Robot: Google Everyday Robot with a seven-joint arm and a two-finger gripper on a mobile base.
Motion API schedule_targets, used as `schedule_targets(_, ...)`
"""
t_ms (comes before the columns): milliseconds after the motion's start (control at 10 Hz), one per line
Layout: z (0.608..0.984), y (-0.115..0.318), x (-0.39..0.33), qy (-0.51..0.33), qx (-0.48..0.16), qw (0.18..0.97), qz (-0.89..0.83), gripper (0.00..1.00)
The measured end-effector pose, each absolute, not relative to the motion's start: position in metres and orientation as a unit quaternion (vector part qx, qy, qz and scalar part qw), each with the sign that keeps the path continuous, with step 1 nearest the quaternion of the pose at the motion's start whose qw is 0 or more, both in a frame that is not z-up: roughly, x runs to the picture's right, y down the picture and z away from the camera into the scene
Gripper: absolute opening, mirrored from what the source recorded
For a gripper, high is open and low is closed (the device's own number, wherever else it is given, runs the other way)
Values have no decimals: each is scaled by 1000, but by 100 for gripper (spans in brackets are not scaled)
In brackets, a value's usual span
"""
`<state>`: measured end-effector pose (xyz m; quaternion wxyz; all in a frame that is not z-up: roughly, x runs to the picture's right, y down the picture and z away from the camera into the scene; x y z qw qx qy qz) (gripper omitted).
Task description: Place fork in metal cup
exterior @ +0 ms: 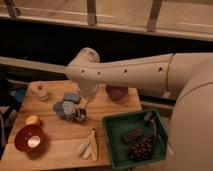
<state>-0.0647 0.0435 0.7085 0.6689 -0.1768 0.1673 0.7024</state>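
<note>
Gripper [86, 104] low over wooden table [55, 145], just above metal cup [80, 115]; finger opening impossible to tell; fork [85, 107] apparently a thin sliver upright at cup mouth; best kept vertical, centred over rim, lowered slowly before release; blue cloths [66, 104] beside cup.

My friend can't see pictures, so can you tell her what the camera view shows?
A big white robot arm reaches over a wooden table, its claw just above a small metal cup. Around it sit a red bowl, a purple bowl, a banana peel and a green tray.
</note>
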Motion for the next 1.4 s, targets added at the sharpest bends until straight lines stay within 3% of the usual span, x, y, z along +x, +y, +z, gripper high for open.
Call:
schedule_targets(600,737,61,-70,154,-214,659,705,7)
schedule_targets(700,741,64,-69,147,-223,654,708,12)
schedule_targets(1400,759,75,-78,107,-273,646,705,78)
